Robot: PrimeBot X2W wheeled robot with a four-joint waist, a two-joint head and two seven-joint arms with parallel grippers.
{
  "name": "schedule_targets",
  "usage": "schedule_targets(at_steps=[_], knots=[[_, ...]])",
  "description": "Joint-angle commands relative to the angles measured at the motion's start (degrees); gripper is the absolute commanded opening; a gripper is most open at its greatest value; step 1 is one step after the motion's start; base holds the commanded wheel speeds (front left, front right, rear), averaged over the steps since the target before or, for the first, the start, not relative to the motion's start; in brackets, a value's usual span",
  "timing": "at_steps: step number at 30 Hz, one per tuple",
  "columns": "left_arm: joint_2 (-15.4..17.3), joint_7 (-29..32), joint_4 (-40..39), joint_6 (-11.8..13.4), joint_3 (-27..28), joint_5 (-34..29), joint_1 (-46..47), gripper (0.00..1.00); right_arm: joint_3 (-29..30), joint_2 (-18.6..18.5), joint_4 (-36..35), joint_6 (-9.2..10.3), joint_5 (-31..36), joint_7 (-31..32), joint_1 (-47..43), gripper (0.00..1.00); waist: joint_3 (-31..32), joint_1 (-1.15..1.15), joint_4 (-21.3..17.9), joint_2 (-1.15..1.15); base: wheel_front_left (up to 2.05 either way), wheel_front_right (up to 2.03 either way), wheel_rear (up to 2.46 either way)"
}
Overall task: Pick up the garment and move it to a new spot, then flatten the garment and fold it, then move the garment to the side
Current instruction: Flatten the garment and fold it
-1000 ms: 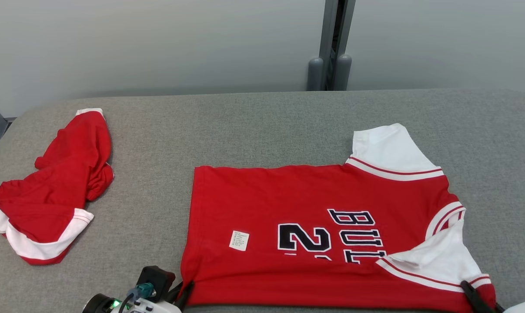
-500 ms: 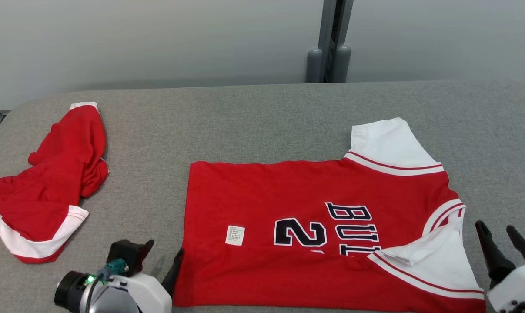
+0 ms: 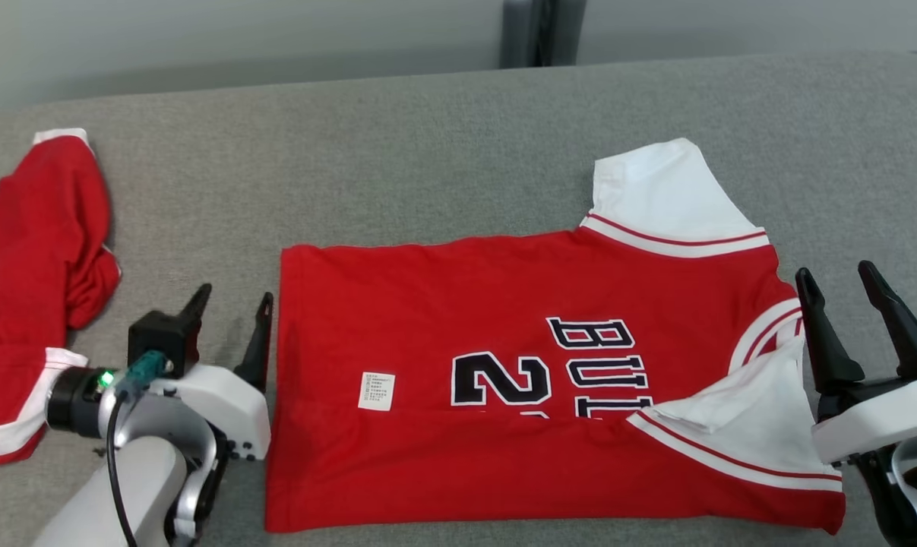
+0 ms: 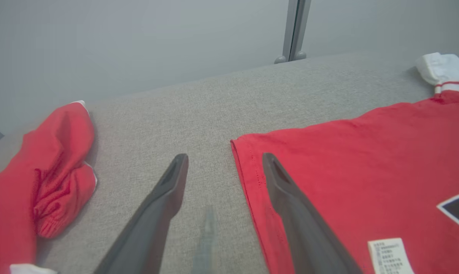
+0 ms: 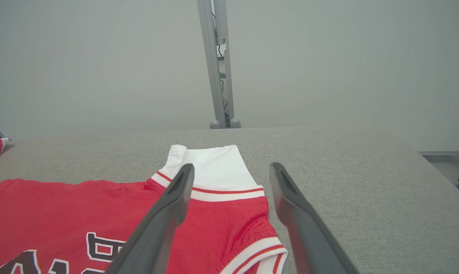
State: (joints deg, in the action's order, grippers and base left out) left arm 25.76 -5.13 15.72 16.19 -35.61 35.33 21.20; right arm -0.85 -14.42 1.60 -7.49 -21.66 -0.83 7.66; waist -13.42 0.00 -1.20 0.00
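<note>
The garment [image 3: 466, 289], a red jersey with white sleeves and dark lettering, lies flat on the grey table [image 3: 428, 137], its near long edge folded up over the print. My left gripper [image 3: 230, 300] stands open just off the jersey's left hem, holding nothing. The left wrist view shows the hem [image 4: 244, 167] running between the open fingers of my left gripper [image 4: 224, 156]. Beside the collar end, my right gripper [image 3: 834, 270] is open and empty. In the right wrist view, my right gripper [image 5: 232, 165] frames the far white sleeve [image 5: 210, 163].
A second, crumpled red and white garment [image 3: 40, 228] lies at the table's left end, close to my left arm. A grey post [image 3: 530, 34] stands behind the table's far edge. Bare grey table stretches beyond and right of the jersey.
Both grippers have opened, let go of the jersey's near corners and drawn off to its two ends. The head camera has tilted down, shifting the whole picture.
</note>
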Motion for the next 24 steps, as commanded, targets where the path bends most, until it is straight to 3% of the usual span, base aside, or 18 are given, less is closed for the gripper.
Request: schedule_targets(at_steps=[1, 11, 24], knots=[[0.19, -0.01, 0.91, 0.07, 0.04, -0.45, 1.45, 1.0, -0.2, -0.14, 0.38, -0.01, 0.12, -0.81, 0.52, 1.0, -1.51, 0.0, -1.22, 0.0, 0.0, 0.0, 0.0], [1.27, 4.56, 12.32, -3.99, -4.29, -5.74, 13.28, 1.0, -3.35, 1.12, 3.67, -0.01, -1.36, -4.7, 2.49, 1.0, -5.35, 0.0, -4.89, 0.0, 0.0, 0.0, 0.0], [0.35, 7.49, 21.45, -6.52, -8.18, -8.52, 18.73, 1.0, -5.94, 1.13, 5.86, -0.01, -4.57, -6.77, 3.14, 1.0, -6.36, 0.0, -7.05, 0.0, 0.0, 0.0, 0.0]])
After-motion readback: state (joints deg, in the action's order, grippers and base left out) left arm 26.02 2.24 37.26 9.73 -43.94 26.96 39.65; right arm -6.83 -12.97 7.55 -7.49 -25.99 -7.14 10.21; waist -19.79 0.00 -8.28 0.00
